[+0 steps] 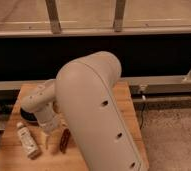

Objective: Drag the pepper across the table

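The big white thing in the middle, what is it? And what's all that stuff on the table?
That is a robot's arm, seen by a camera looking down over it, so it fills the picture. At its end is the gripper, the robot's hand. It is low over the wooden table, just left of a small dark red pepper. A little white bottle lies further left, and a black bowl peeks out behind the arm. Whether the gripper touches the pepper, I can't tell.
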{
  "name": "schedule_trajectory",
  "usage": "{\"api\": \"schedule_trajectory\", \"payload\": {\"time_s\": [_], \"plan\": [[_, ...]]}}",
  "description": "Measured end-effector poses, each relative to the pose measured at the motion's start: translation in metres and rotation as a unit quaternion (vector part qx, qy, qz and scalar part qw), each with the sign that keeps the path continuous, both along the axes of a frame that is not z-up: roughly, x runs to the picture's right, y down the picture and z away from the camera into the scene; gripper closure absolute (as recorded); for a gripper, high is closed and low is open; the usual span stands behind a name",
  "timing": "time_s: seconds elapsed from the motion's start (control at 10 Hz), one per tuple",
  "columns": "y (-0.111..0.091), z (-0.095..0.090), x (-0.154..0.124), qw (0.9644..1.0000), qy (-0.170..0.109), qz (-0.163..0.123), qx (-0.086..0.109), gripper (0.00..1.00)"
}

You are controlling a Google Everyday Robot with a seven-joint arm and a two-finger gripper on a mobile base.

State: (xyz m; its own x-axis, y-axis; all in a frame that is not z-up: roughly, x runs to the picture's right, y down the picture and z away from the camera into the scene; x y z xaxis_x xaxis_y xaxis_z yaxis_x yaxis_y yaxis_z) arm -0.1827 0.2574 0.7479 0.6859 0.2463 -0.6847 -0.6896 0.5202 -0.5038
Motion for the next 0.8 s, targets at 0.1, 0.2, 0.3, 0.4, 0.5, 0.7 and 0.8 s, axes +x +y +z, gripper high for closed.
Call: {"api": "schedule_trajectory", "payload": {"time_s": [0.1, 0.2, 0.3, 0.4, 0.5, 0.7, 0.8], "plan": [[0.001, 0.002, 0.007, 0.9999, 0.011, 0.000, 0.001, 0.20], [0.001, 0.006, 0.015, 0.9997, 0.026, 0.000, 0.004, 0.20], [0.001, 0.010, 0.018, 0.9994, 0.034, 0.000, 0.005, 0.20], [0.002, 0.013, 0.021, 0.9992, 0.039, 0.001, 0.004, 0.20], [0.003, 0.018, 0.025, 0.9989, 0.046, 0.005, 0.001, 0.20], [0.009, 0.029, 0.026, 0.9988, 0.044, 0.017, -0.015, 0.20], [0.013, 0.032, 0.022, 0.9988, 0.041, 0.018, -0.021, 0.20]]}}
